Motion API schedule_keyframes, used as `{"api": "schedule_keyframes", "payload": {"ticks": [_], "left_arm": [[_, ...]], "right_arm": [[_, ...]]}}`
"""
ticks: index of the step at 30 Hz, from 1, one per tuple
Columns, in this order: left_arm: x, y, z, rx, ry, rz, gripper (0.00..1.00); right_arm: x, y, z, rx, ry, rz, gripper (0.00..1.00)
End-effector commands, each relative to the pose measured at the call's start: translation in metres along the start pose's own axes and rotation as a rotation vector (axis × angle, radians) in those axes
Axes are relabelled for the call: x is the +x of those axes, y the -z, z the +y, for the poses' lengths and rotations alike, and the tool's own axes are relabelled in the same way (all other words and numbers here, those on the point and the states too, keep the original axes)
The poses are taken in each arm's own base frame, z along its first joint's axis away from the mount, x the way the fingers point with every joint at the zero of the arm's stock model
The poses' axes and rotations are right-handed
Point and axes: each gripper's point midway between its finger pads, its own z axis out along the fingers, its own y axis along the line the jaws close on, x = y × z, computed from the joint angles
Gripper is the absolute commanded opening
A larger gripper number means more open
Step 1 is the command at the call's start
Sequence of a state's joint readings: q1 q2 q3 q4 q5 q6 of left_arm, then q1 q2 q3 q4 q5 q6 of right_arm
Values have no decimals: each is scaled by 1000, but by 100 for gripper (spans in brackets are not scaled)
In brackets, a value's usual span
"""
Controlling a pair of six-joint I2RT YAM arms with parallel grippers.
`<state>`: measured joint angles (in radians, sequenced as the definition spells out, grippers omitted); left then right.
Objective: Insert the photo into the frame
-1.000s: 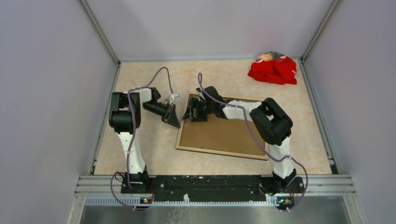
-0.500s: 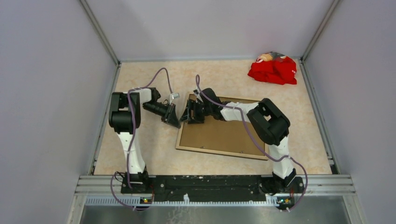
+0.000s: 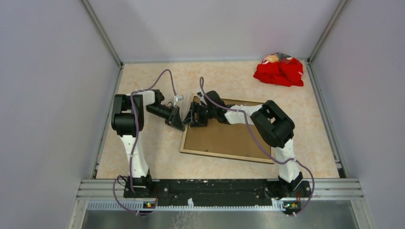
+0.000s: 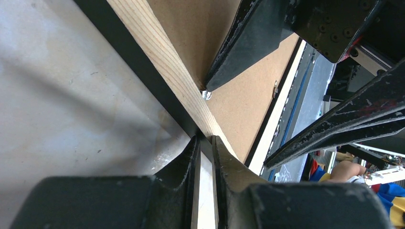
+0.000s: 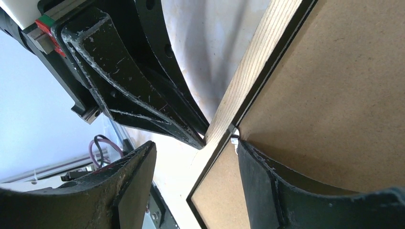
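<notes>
**As the right gripper (image 3: 190, 120) slides left, tab work looks near**

Its wide-open, empty fingers now straddle the left rail of the face-down, tan-backed rectangular picture frame (image 3: 224, 156). One tip rests at a metal tab (image 4: 206, 94) on the brown backing board (image 3: 229, 138). Nearly closed and empty, the left gripper (image 3: 179, 125) butts that rail outside. No photo shows.

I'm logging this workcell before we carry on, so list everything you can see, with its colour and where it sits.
frame: one, tan wood back facing up, black edge, flat mid-table
backing board: one, brown, inside the frame
photo: none in view
cloth: one, red, far right corner
table: one, beige marbled
left gripper: one, black, shut, tips at the frame's left rim
right gripper: one, black, open, straddling that same rim
</notes>
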<state>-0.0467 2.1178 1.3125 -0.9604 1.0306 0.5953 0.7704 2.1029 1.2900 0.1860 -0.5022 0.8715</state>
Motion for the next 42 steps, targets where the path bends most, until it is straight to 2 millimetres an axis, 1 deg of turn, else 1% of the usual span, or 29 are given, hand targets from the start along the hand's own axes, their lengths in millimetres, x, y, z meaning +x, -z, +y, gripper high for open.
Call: {"api": "schedule_keyframes", "payload": {"ticks": [1,17,22,25,28,30,32,33,35,37,39,40,42], "left_arm": [[-7,-4,13,-56,-114,-7,18],[-6,-4,13,-58,-115,-5,18],[-6,-3,13,-59,-116,-4,18],[-7,-3,13,-61,-116,-4,18],[-11,1,12,-71,-127,-6,18],[-14,6,10,-76,-137,-10,19],[-17,11,8,-88,-156,-11,20],[-18,14,8,-102,-170,-7,20],[-18,18,8,-133,-201,-1,21],[-15,21,10,-167,-228,9,22],[-11,22,11,-200,-252,25,22],[-8,22,12,-218,-264,36,22],[0,19,13,-246,-282,61,23]], "right_arm": [[8,-9,-1,-2,5,16,63],[8,-13,7,-37,33,42,62],[5,-11,10,-33,49,48,62],[-5,-6,14,-26,64,25,62],[-25,8,22,-17,91,-16,64],[-45,26,26,-2,104,-66,66],[-68,50,27,23,108,-134,70],[-78,64,23,49,106,-172,73],[-94,102,7,124,77,-253,77],[-106,141,-22,236,46,-341,80],[-111,182,-62,400,3,-423,82],[-111,204,-80,473,-26,-461,82],[-105,245,-119,601,-93,-528,83]]}}
